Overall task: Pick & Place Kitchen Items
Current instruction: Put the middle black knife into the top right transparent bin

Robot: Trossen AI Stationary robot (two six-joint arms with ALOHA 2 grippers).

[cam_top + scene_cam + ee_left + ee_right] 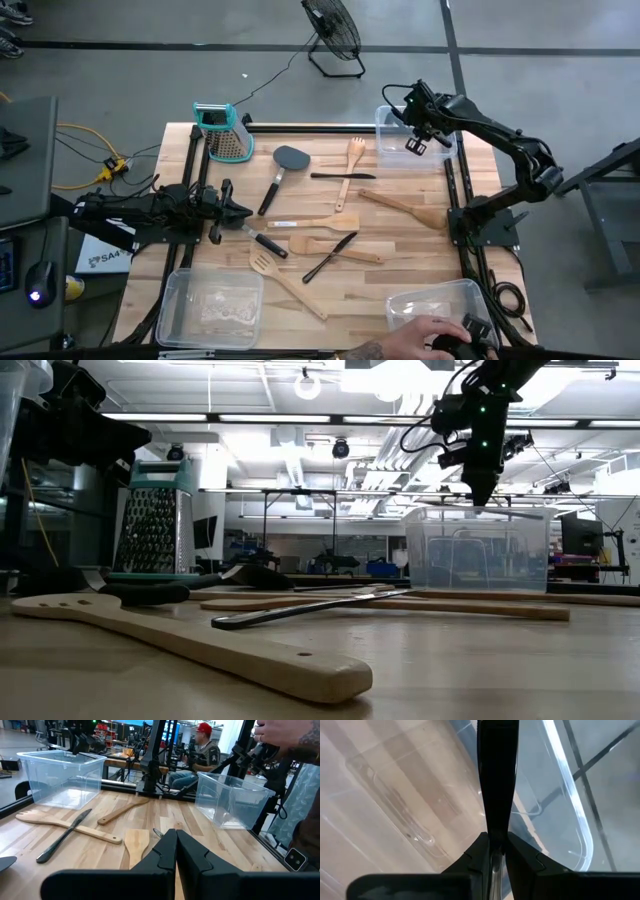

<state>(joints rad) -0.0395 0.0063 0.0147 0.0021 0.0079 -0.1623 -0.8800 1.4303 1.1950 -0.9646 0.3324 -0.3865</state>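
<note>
Several wooden and black utensils lie flat on the table's middle: a black turner (pixel 287 160), a wooden spatula (pixel 405 208), a slotted wooden turner (pixel 285 280), and a thin black tool (pixel 330 257). My right gripper (pixel 415 138) hangs over the far right clear bin (pixel 390 150), shut on a long black utensil (pixel 496 775). It shows in the low view (pixel 478 465) above that bin (pixel 480 555). My left gripper (pixel 245 212) is shut and empty, well above the table's left side, also seen in its wrist view (pixel 176 834). My right gripper pinches the black utensil (pixel 495 832) part way along between its two fingers. The fingers point down from above and the utensil lies across them. It is held about level at the fingertips, lifted clear.
A metal grater (pixel 225 135) with a teal top stands at the far left. Two more clear bins stand at the near left (pixel 210 305) and near right (pixel 470 295). A person's hand (pixel 430 335) reaches in at the near right edge.
</note>
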